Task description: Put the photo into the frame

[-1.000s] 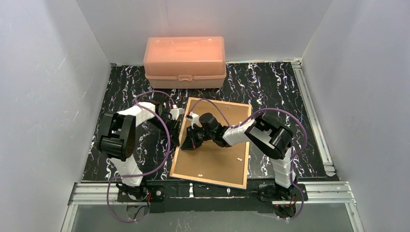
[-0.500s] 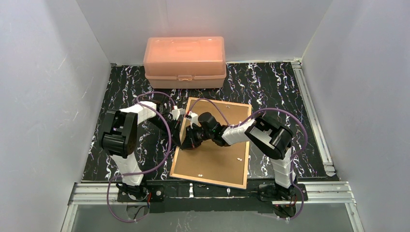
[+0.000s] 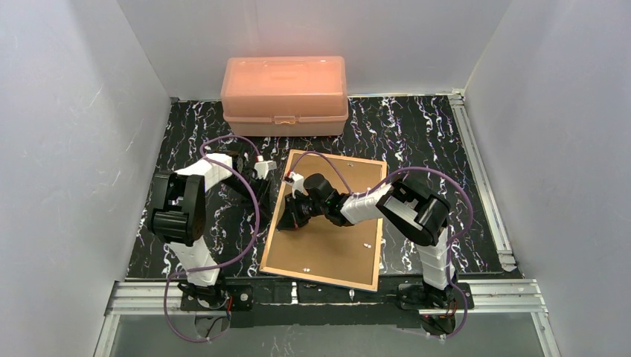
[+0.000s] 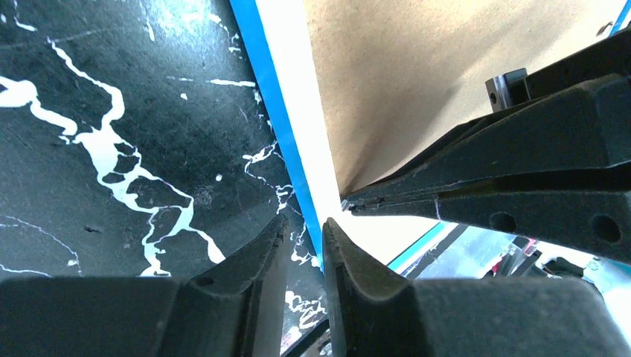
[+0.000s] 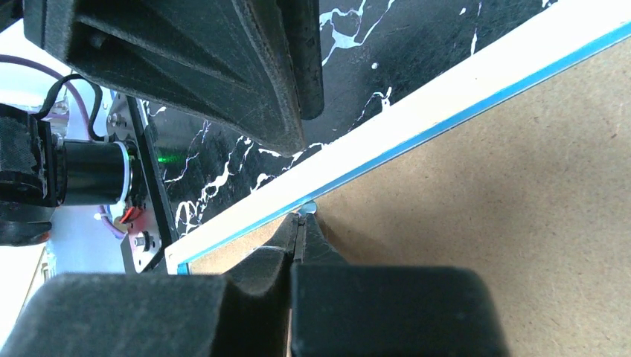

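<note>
The frame (image 3: 335,245) lies face down on the black marbled table, brown backing up, tan rim around it. Its blue-and-white left edge shows in the left wrist view (image 4: 286,134) and the right wrist view (image 5: 417,126). My right gripper (image 3: 292,221) is shut, its tips (image 5: 300,217) pressed on the backing at the inner left rim, touching a small metal tab (image 5: 309,207). My left gripper (image 3: 262,169) hovers just outside the frame's left edge, jaws a narrow gap apart (image 4: 303,223), nothing between them. The photo is not in view.
A salmon-pink plastic box (image 3: 284,85) stands shut at the back of the table (image 3: 417,126). White walls close in left, right and behind. Metal rails run along the right side (image 3: 480,178) and the front. Both arms crowd the frame's left edge.
My left gripper has drawn back slightly to the left, away from the frame's edge. My right gripper has stayed at the left rim, shifting only slightly.
</note>
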Robot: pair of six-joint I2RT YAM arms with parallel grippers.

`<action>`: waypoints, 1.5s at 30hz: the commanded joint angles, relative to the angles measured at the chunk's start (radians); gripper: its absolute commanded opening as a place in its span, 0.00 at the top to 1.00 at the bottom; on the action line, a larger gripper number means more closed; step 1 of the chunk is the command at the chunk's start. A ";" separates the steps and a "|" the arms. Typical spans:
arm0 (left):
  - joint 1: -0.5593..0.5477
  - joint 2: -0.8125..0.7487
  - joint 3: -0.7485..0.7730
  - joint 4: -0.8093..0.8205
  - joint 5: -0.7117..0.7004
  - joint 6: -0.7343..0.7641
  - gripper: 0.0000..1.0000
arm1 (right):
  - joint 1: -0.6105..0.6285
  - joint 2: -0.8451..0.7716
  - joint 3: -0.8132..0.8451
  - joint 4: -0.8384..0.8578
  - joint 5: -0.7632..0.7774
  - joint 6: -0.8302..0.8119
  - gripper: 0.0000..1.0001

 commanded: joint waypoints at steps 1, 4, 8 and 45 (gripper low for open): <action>-0.001 -0.030 -0.019 0.001 0.015 0.009 0.77 | 0.013 0.015 -0.014 -0.037 0.041 -0.020 0.99; -0.001 0.015 -0.015 -0.006 0.039 0.009 0.77 | 0.014 0.015 -0.014 -0.035 0.041 -0.020 0.99; -0.001 0.050 -0.016 -0.005 0.061 0.017 0.79 | 0.014 0.015 -0.014 -0.034 0.043 -0.019 0.99; -0.038 0.143 0.015 0.036 0.063 -0.037 1.00 | 0.060 0.122 0.101 -0.017 -0.133 -0.083 0.99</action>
